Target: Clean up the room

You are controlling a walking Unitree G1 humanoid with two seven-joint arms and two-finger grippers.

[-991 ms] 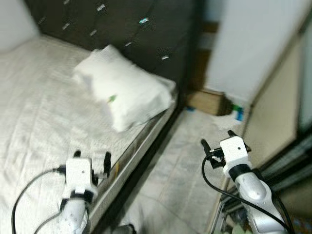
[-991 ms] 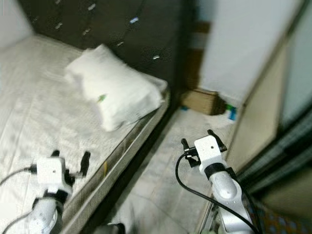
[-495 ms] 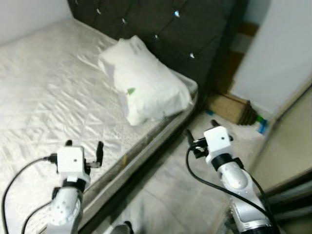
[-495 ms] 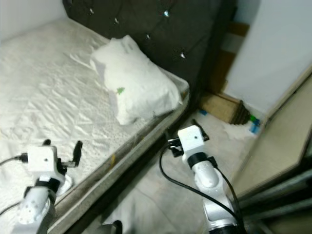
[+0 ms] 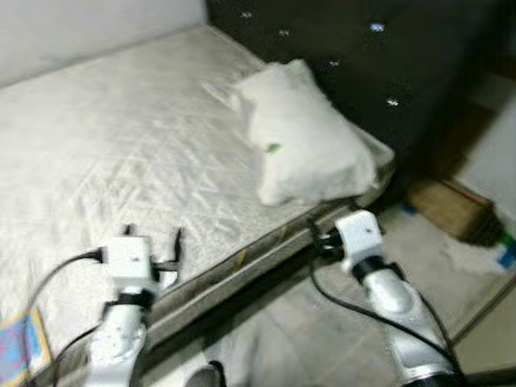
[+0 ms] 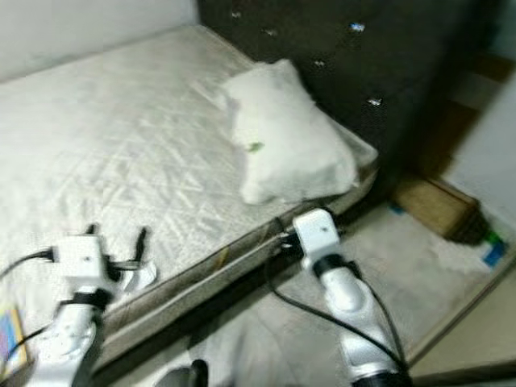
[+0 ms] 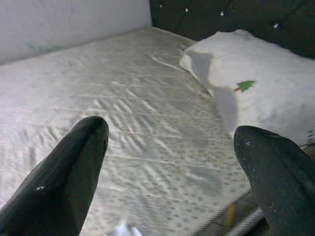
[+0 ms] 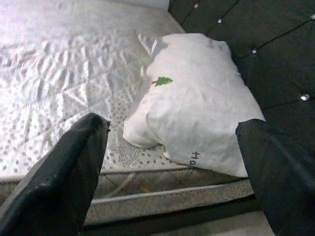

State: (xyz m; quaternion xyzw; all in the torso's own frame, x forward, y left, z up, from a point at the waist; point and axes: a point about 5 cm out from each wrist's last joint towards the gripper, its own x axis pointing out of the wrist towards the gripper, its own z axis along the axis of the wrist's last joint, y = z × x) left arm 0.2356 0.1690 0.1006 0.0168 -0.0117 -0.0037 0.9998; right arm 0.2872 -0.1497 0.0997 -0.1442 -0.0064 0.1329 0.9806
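The pillow [image 5: 305, 149] lies askew at the head of the bed [image 5: 105, 137], one end against the dark headboard [image 5: 379, 48] and its near corner at the bed's edge, just above the right gripper [image 5: 316, 235]. It carries a small green tree print and, in the right wrist view, some lettering too small to read.

Both grippers are spread wide with nothing between the fingers: the right wrist view frames the pillow between its two black fingers [image 8: 59, 177], and the left wrist view looks across the quilted sheet toward the same pillow. The left gripper [image 5: 153, 240] hovers over the near edge of the bed, well apart from the pillow.

The pillow looks soft and light, so it should lift easily but will sag and fold around any pinch. A corner or the seam along the near edge would probably give the surest hold (a pinch in the puffy middle may catch only loose cloth and slip). The cover seems plain cotton, not slippery, though the head views are blurred.

A small white scrap [image 6: 139, 276] lies on the sheet beside the left gripper, and a colourful book [image 5: 20, 355] sits at the picture's lower corner.
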